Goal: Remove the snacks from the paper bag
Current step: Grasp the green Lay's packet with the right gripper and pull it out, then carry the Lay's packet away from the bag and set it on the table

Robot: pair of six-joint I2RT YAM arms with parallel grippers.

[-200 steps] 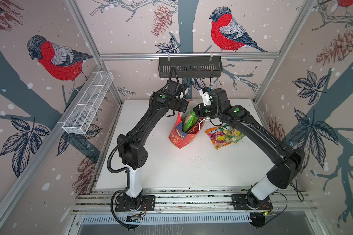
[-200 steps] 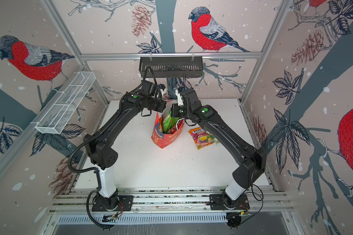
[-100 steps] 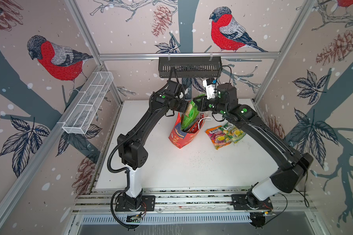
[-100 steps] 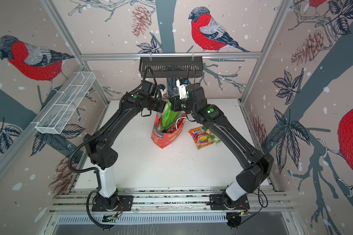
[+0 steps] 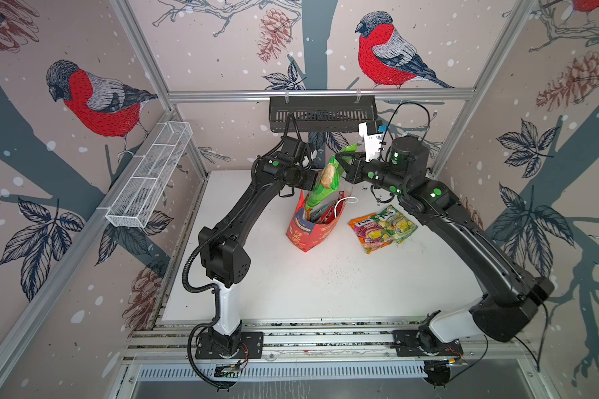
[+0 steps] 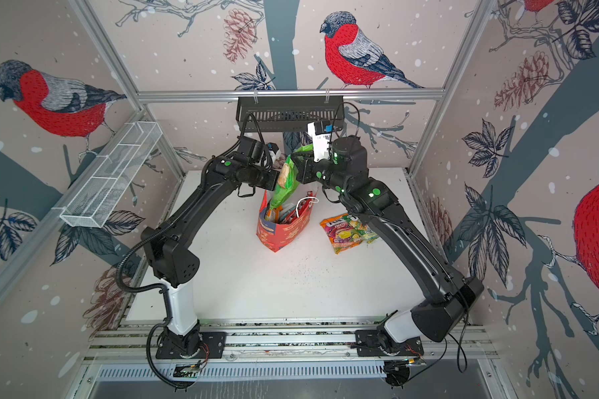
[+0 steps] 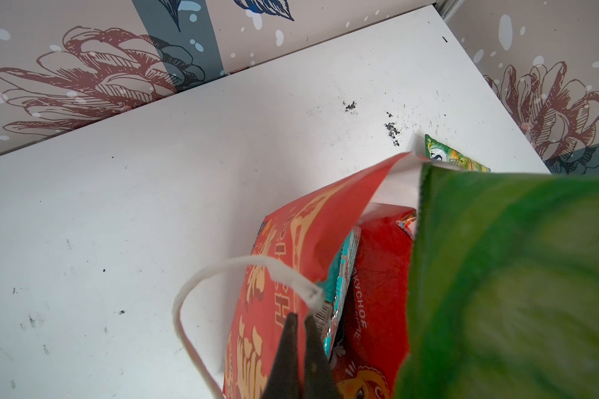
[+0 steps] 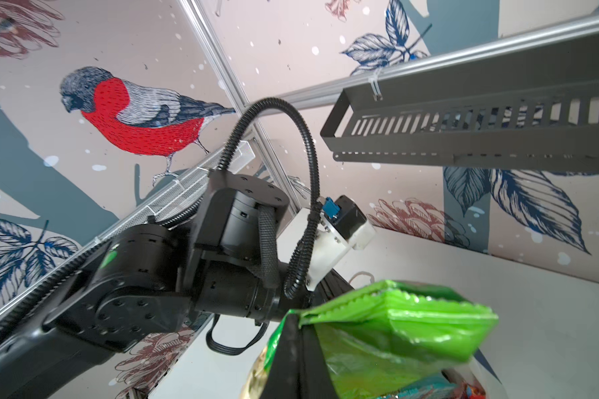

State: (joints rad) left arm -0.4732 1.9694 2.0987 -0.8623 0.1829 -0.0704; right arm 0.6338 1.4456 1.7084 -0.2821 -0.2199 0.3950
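The red-orange paper bag [image 5: 308, 229] [image 6: 279, 233] stands at mid-table. My left gripper [image 7: 300, 316] [image 5: 316, 180] is shut on its back rim, beside a white cord handle [image 7: 187, 311]. My right gripper [image 8: 296, 321] [image 5: 339, 162] is shut on the top seam of a green chip bag [image 8: 395, 328] [image 5: 325, 181] [image 6: 284, 181]. That bag hangs mostly above the paper bag, with its lower end still at the opening. Inside the paper bag I see a large red packet [image 7: 377, 276] and a teal packet [image 7: 343, 273]. Two Fox's candy packs [image 5: 370, 231] [image 5: 396, 222] lie on the table to the right.
A black slotted tray [image 5: 322, 114] hangs on the back rail just above both wrists. A white wire basket [image 5: 149, 179] is fixed to the left wall. Dark crumbs [image 5: 325, 273] speckle the white table [image 5: 291, 297] in front of the paper bag.
My right gripper has risen and pulled the green chip bag higher out of the paper bag. The left gripper has kept its hold on the rim in place.
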